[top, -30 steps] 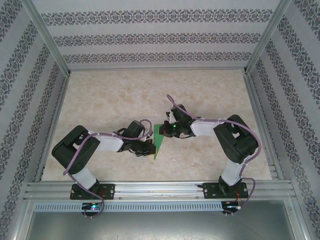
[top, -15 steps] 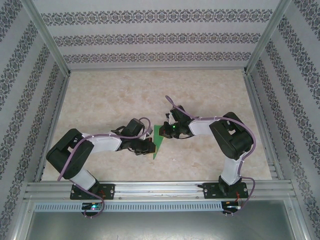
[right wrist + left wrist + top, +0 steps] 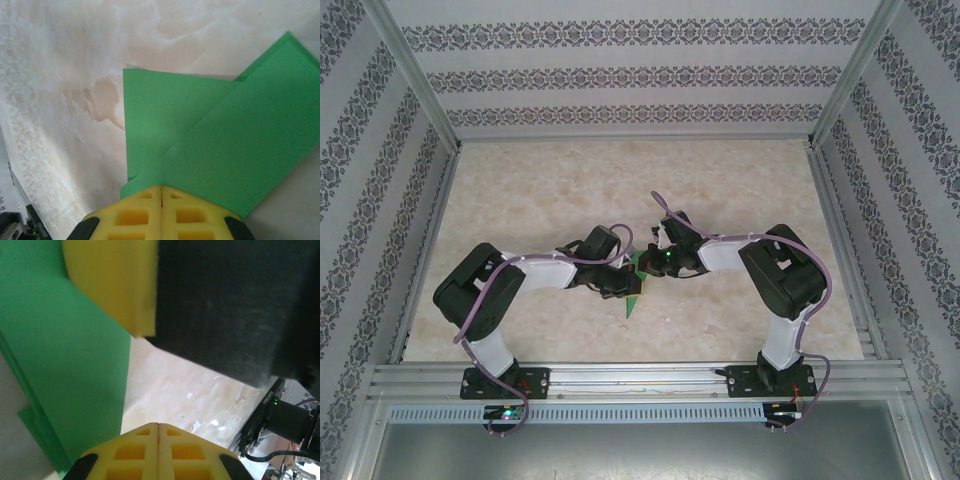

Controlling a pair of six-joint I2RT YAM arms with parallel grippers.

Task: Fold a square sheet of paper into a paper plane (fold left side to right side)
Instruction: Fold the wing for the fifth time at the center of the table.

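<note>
Patterned walls [image 3: 640, 75] and a metal frame [image 3: 640, 378] close in a pale, marbled counter [image 3: 550, 190]. We see the two arms bent inward from the near edge, the left arm [image 3: 520, 275] reaching right and the right arm [image 3: 775, 270] reaching left, so their wrists meet near the middle of the counter.

Between them lies the paper [image 3: 633, 300], bright green and already folded into a narrow, pointed shape. Its tip points toward the near edge and its upper part is hidden under the two wrists. From the right wrist we see the paper [image 3: 200, 145] flat on the counter in overlapping layers: one long band runs off to the upper right, and a squarer flap shows beneath it to the left. From the left wrist the paper [image 3: 75, 365] covers the left side, with a stepped, layered edge at the lower left and bare counter to its right.

The left gripper [image 3: 625, 285] is closed, its yellow fingers pressed together along a thin seam [image 3: 158, 426], just beside the paper's edge. We cannot tell whether it touches the sheet. The right gripper [image 3: 653, 263] is closed too, its tips [image 3: 161, 189] meeting at the paper's near edge. We cannot tell whether any layer is pinched between them.

A yellow pad [image 3: 110, 285] on a blurred black body hangs close over the paper in the left wrist view.
</note>
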